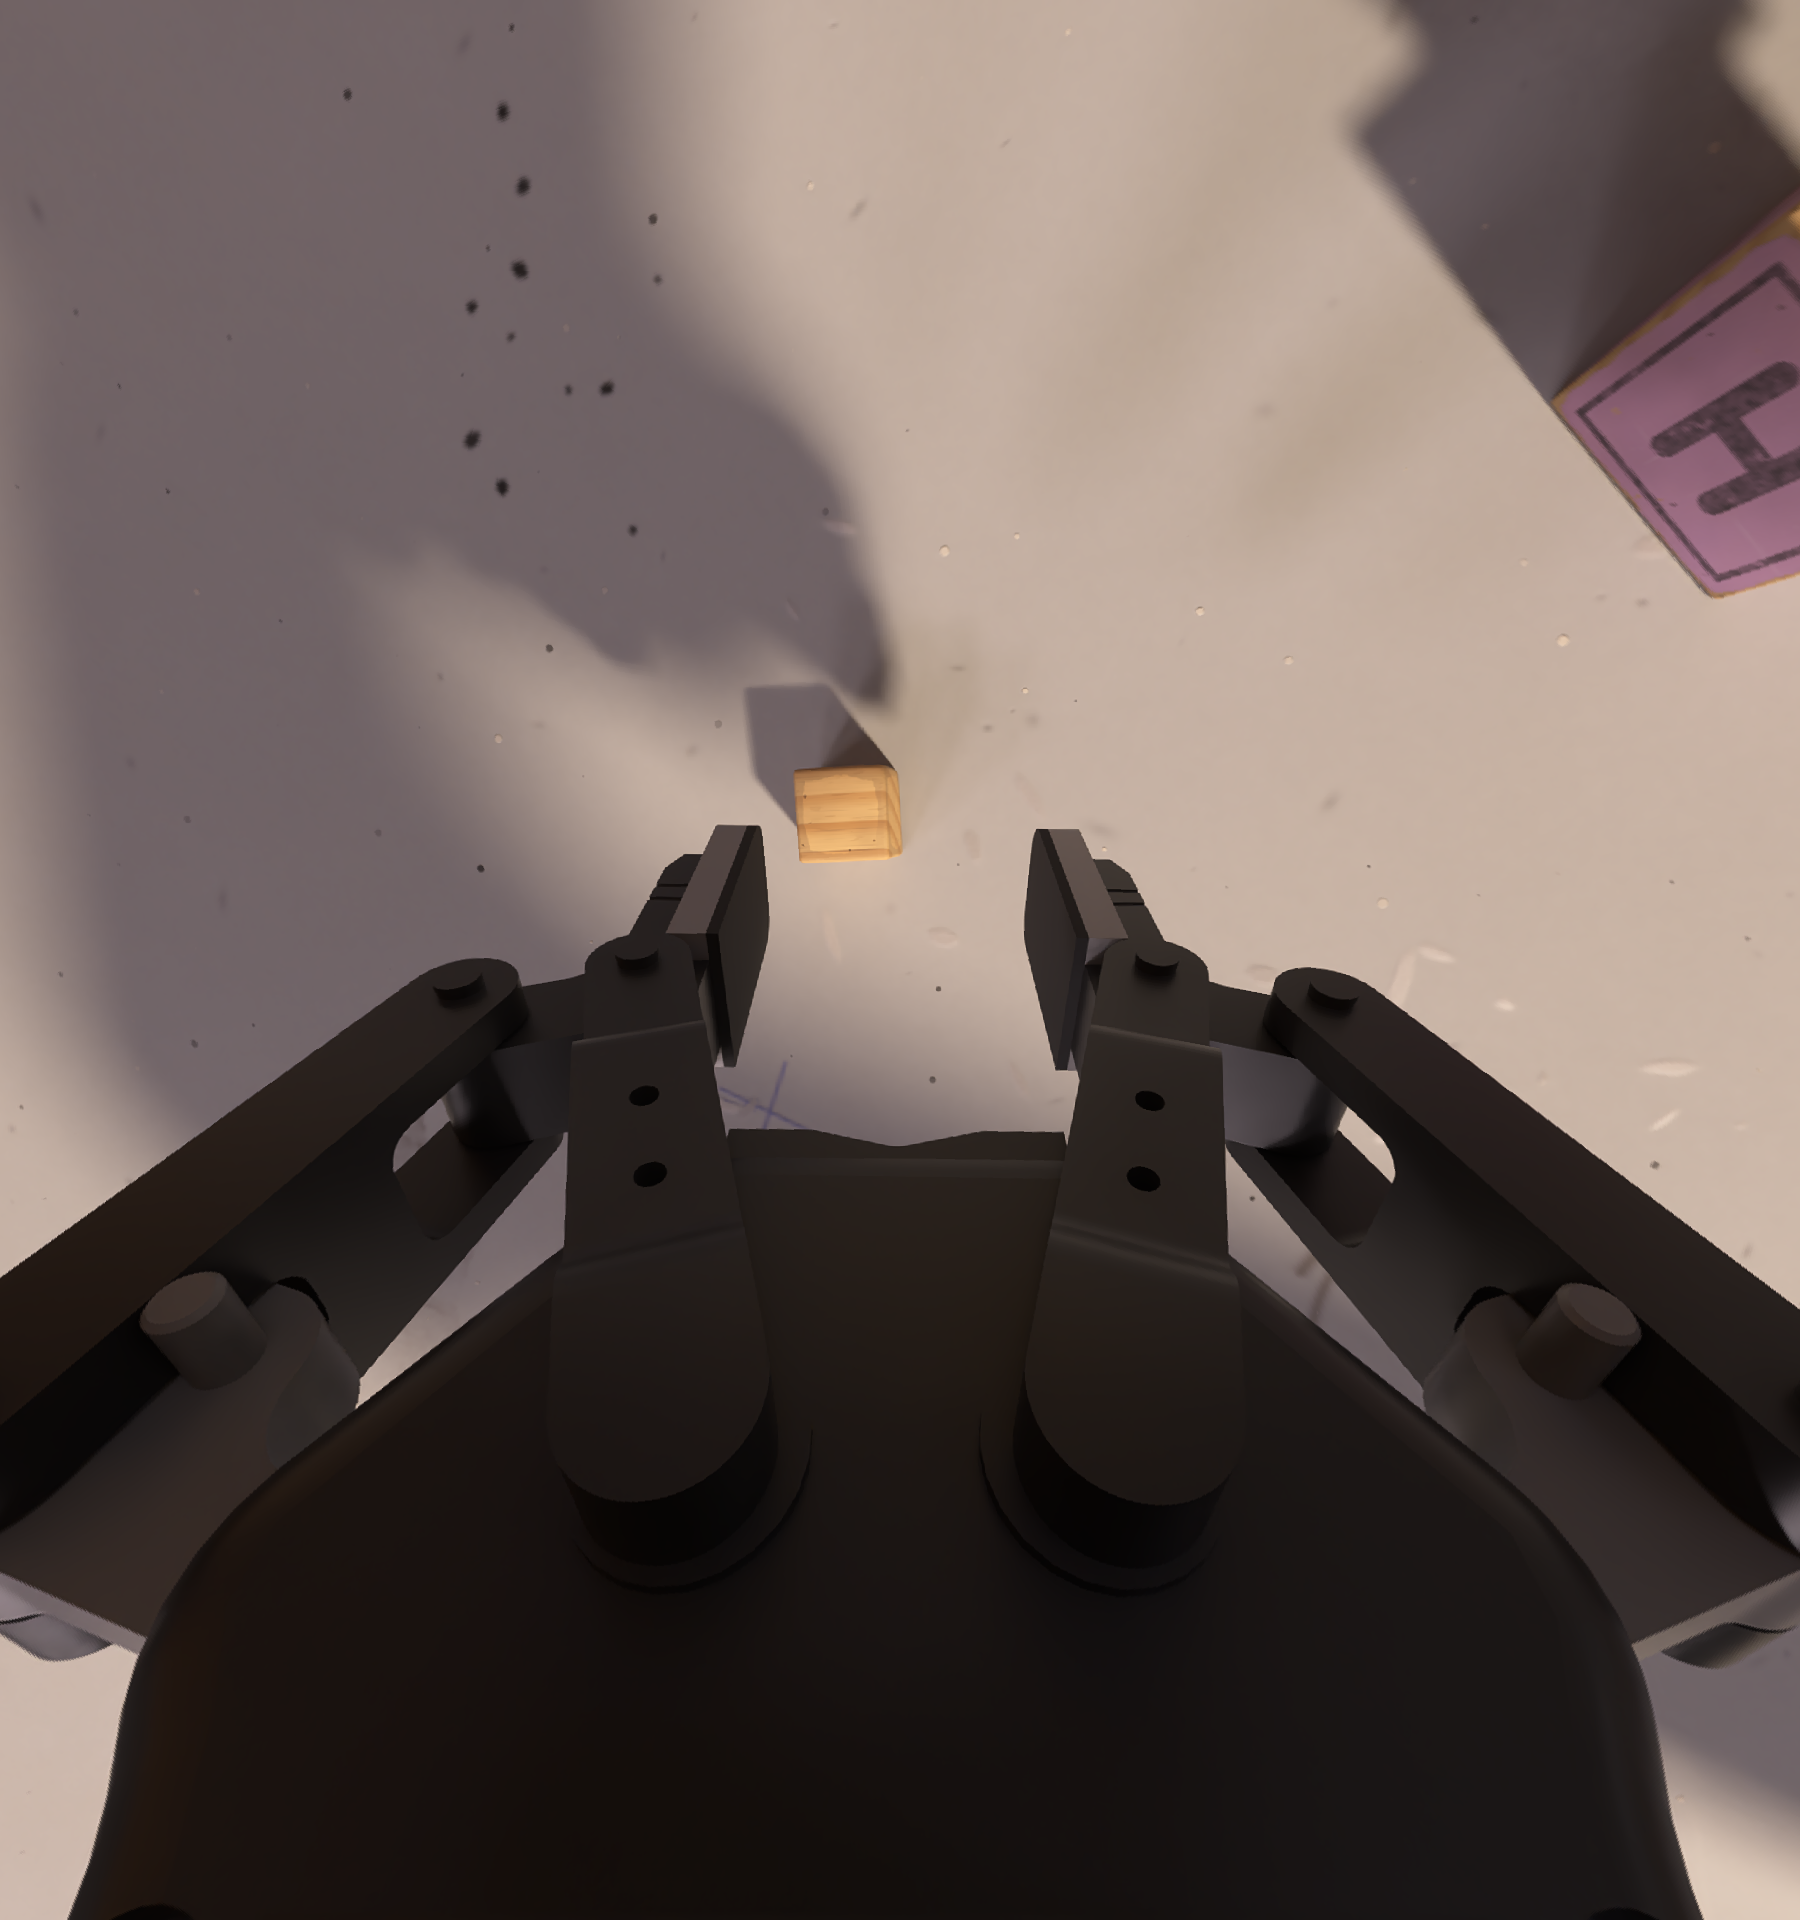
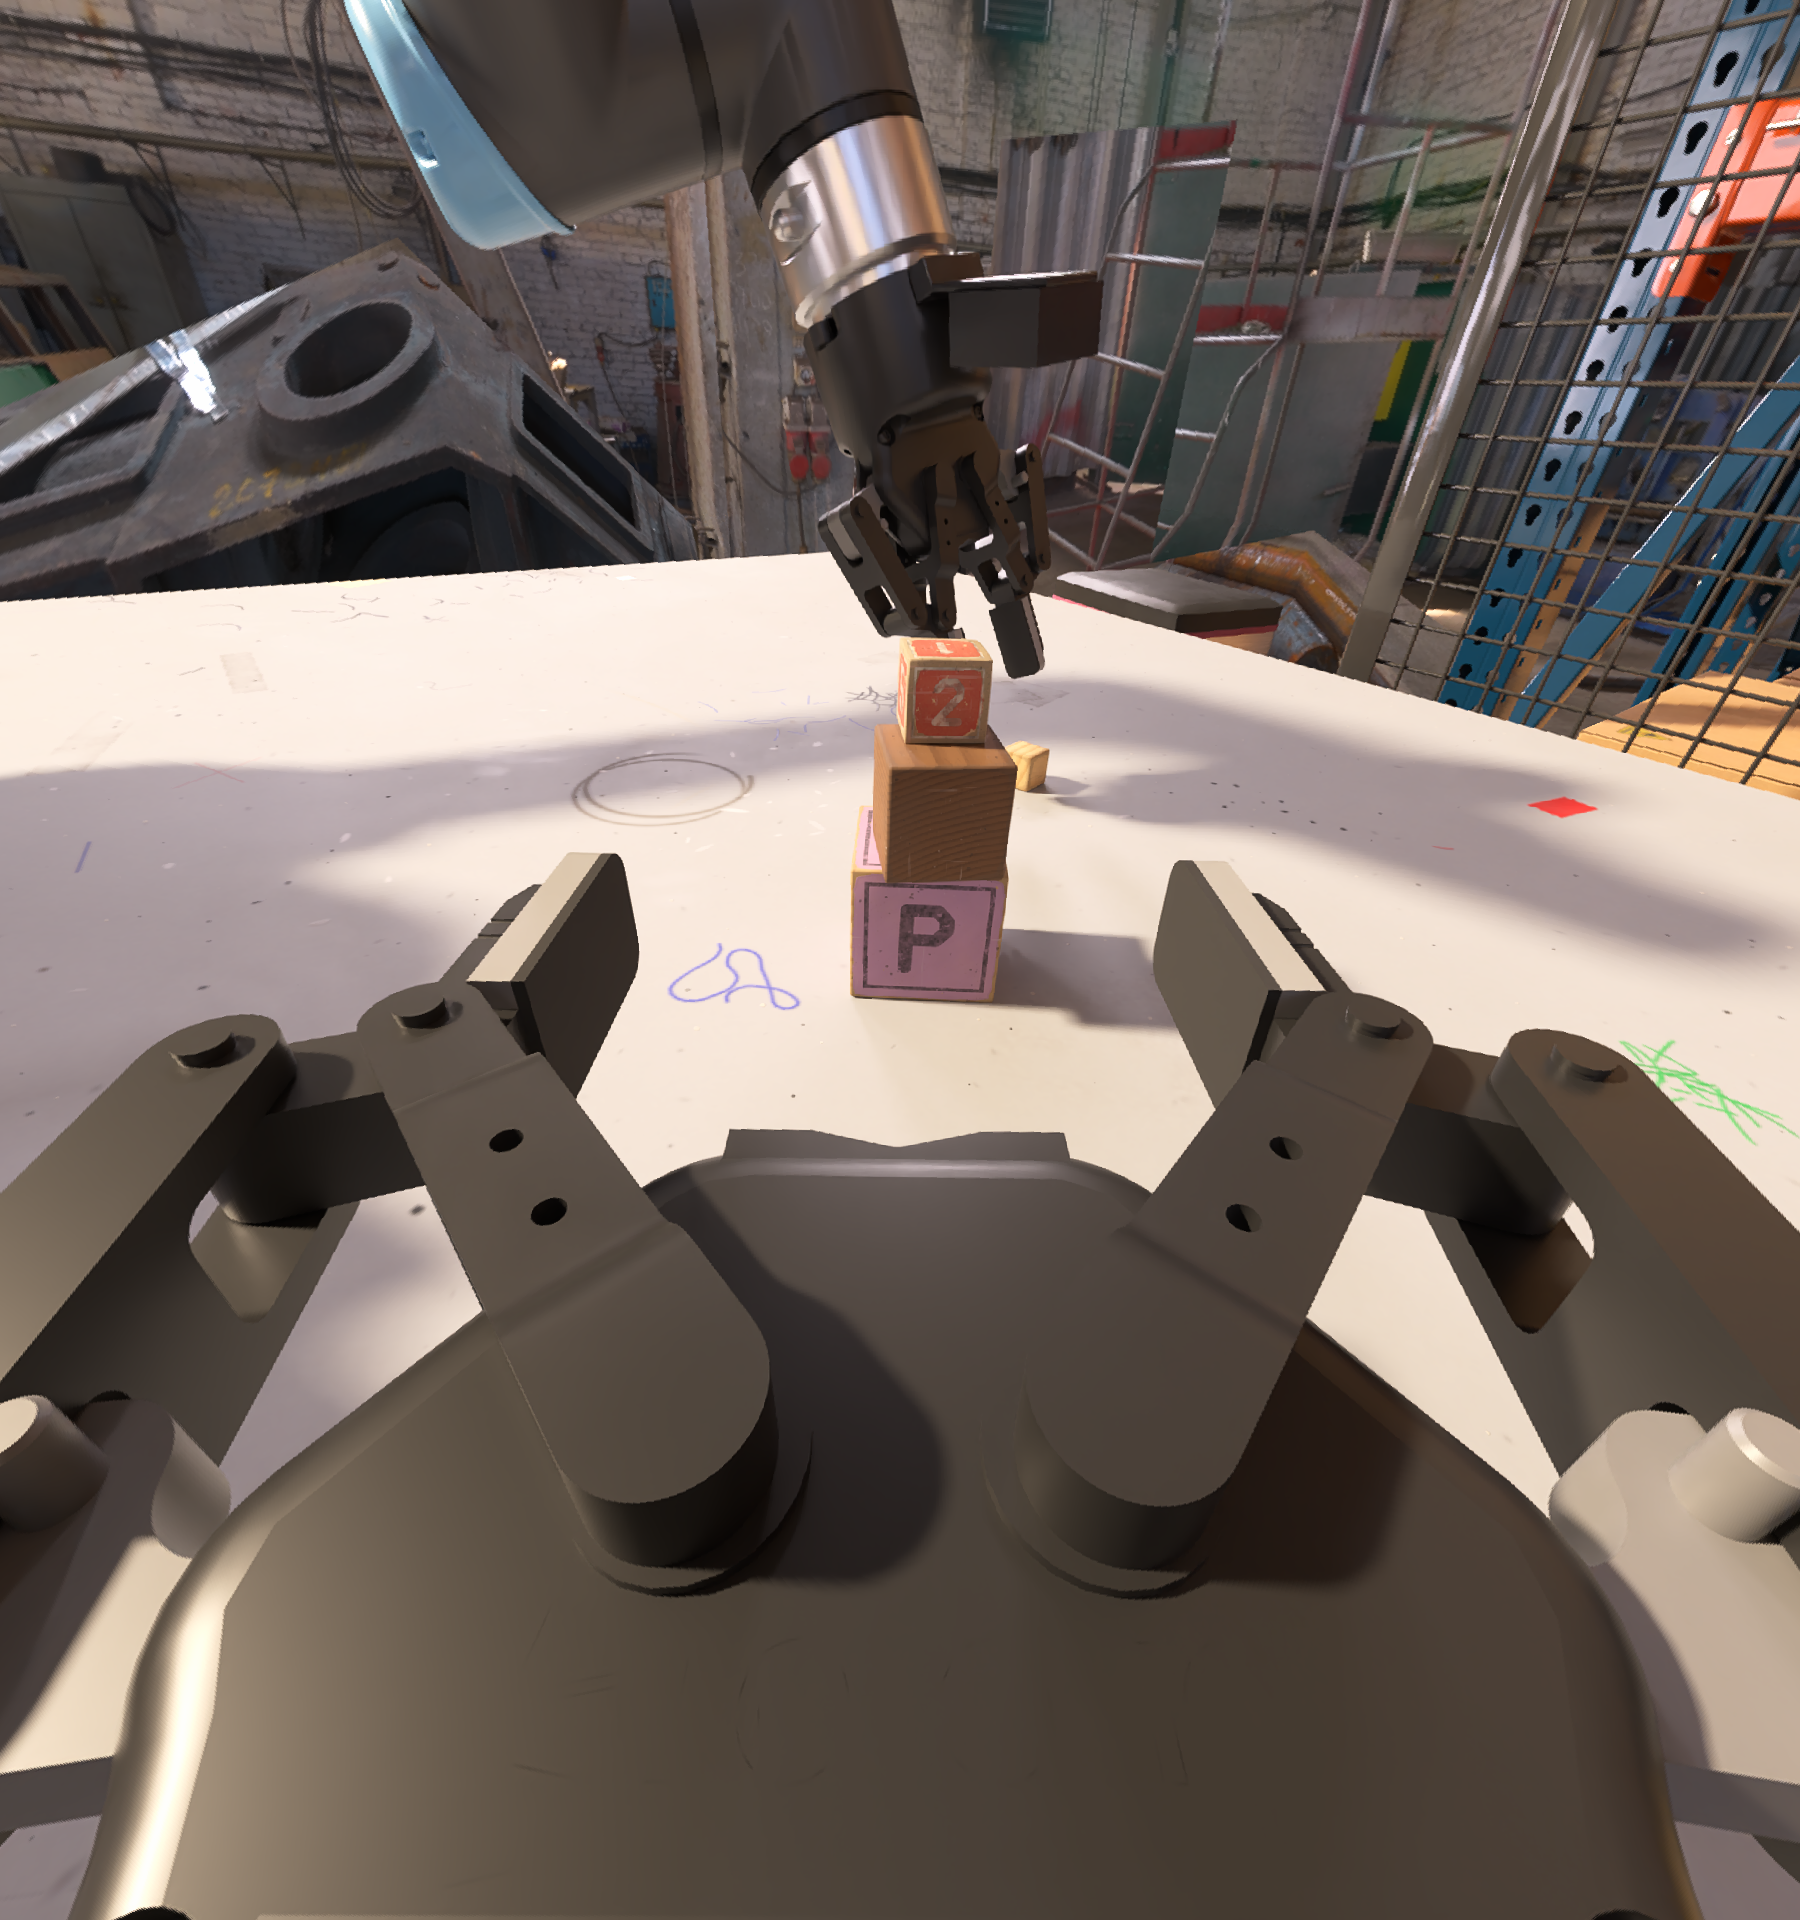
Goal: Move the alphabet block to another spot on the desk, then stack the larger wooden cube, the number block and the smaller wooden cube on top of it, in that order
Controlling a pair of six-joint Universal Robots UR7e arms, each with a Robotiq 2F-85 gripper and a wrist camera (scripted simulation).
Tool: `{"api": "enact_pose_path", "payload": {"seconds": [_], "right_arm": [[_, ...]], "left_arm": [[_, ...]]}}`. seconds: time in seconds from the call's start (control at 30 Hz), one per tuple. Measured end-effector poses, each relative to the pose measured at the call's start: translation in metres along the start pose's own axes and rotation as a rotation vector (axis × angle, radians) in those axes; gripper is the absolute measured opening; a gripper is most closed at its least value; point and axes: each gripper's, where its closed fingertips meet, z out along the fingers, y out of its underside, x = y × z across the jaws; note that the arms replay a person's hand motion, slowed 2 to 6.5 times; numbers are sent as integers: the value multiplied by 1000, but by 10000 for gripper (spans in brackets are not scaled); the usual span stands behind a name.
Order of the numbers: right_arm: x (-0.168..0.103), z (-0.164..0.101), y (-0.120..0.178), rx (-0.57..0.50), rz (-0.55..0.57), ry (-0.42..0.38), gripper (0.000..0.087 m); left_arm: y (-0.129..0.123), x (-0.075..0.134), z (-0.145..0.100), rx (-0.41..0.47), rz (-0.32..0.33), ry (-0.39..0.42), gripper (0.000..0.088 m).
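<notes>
My left hand (image 1: 896,862), fingers apart and empty, hangs over the small cube (image 1: 847,816) on the desk (image 1: 1291,935); right hand (image 2: 896,914) apart too; one nudge topples the three-block stack (image 2: 937,821).

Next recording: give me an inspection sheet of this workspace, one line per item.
Surface: white desk, scuffed, with pen scribbles and dark specks.
Job's things: alphabet block at the bottom, larger wooden cube on it, number block on top; smaller wooden cube lies apart on the desk.
Clutter: nothing seen.
Grippers: left claw open above the smaller cube; right claw open, empty.
Cables: nothing seen.
Surroundings: workshop hall, wire mesh fence, heavy machinery.
</notes>
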Motion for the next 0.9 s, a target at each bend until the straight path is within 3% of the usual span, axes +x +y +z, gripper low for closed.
{"api": "enact_pose_path", "payload": {"seconds": [0.27,0.53,0.9], "right_arm": [[0,0,0,3,2,1,854],[1,0,0,5,4,2,854],[1,-1,-1,11,4,3,854]], "left_arm": [[2,-6,14,-5,-48,-19,446],[3,-13,27,-28,-56,-51,418],[6,-13,39,-57,-59,-33,392]]}}
